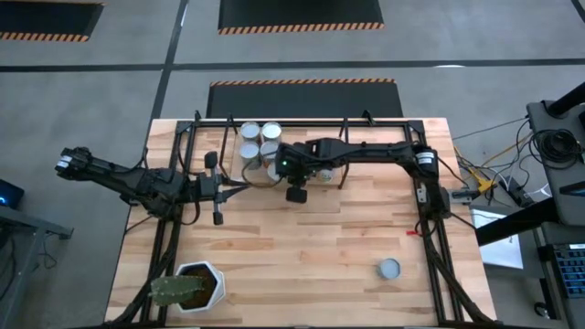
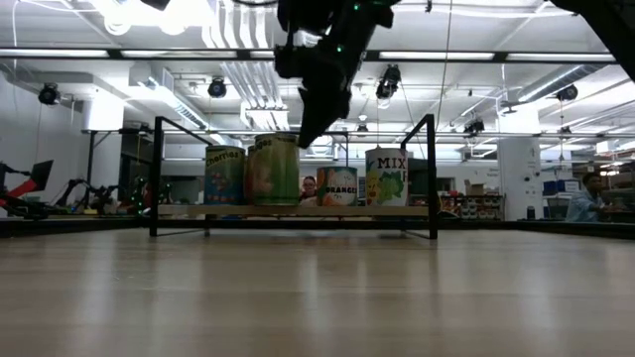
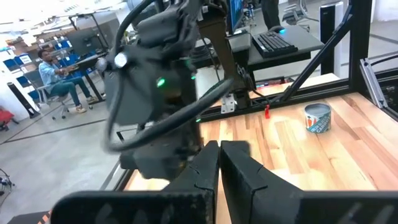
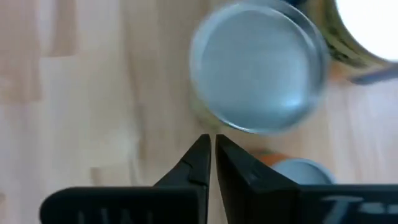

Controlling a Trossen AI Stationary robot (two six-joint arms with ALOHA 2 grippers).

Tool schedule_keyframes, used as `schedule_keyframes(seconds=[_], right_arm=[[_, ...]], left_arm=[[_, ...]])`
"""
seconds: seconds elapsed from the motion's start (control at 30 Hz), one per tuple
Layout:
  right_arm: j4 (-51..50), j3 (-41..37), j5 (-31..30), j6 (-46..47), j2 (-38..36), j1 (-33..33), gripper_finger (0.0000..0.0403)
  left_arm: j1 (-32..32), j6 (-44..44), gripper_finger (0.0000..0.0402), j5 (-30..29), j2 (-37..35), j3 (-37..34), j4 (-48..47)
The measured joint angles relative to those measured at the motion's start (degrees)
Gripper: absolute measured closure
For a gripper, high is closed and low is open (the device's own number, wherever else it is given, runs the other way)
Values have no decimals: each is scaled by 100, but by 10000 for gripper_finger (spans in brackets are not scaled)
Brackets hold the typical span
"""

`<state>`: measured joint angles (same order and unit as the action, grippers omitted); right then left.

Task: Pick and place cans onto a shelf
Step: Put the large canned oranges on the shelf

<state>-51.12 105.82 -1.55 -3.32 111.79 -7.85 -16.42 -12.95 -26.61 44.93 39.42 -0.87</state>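
While one silvery-topped tin can (image 1: 390,268) sat alone on the table, the right gripper (image 1: 296,194) hovered empty.

Fingers pinched closed, probably just done stocking the low light-wood shelf (image 2: 298,210); left gripper (image 1: 218,217) closed too.

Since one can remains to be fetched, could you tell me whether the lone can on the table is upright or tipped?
Upright. The lone can shows its round grey top from above, and in the left wrist view it stands on its base.

Cans (image 2: 273,171) with dull silvery metal tops, glossy printed labels; shelf (image 2: 298,210) pale smooth wood, thin black metal legs
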Motion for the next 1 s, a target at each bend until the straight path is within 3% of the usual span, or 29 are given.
schedule_keyframes(seconds=[0.37,1.0], right_arm=[[128,95,-364,-275,0,-378,390],[-126,3,-563,39,-552,-104,390]], left_arm=[[1,-49,402,-1,0,0,45],[1,-50,402,0,0,0,38]])
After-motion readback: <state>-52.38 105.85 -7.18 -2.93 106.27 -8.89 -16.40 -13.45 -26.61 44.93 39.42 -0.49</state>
